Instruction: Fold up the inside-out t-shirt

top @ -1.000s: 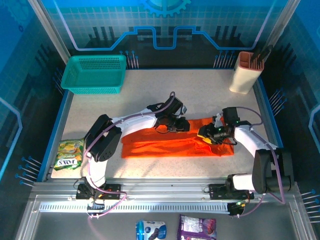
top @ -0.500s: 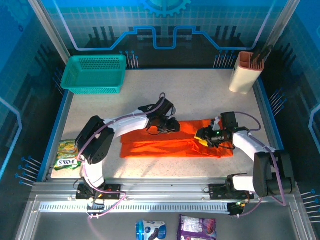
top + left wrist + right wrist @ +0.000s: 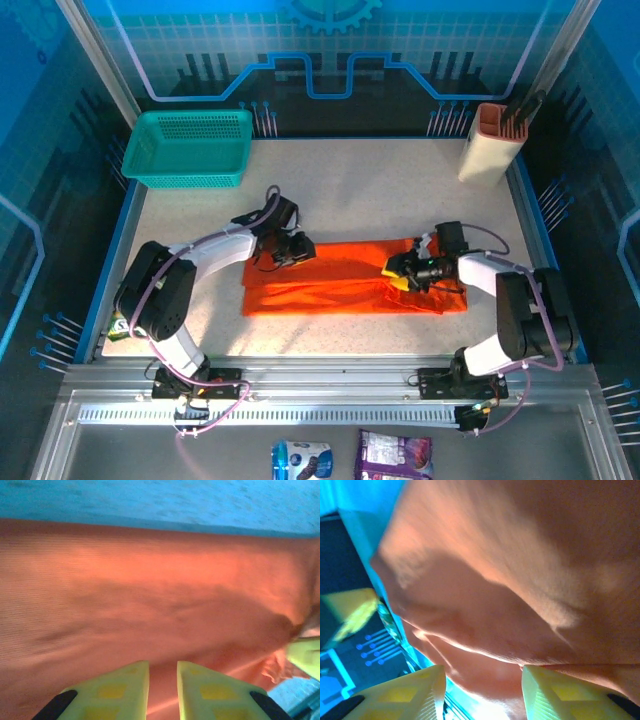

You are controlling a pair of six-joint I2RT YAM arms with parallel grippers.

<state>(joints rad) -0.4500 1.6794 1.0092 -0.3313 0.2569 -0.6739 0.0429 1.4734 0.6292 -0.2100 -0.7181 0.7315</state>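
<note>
Now the left gripper (image 3: 163, 666), jaws a slit apart, has slid leftward to the left end of the t-shirt (image 3: 340, 285) stretched across the table (image 3: 350, 190), the right gripper (image 3: 482, 672) half-spread over its bunched right end; we cannot tell if either grips.

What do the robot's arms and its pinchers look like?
The left arm and right arm are white tubes with chunky black joints and looping purplish cables. The left gripper and right gripper each have two flat yellow-green fingers, black at the base.
</note>
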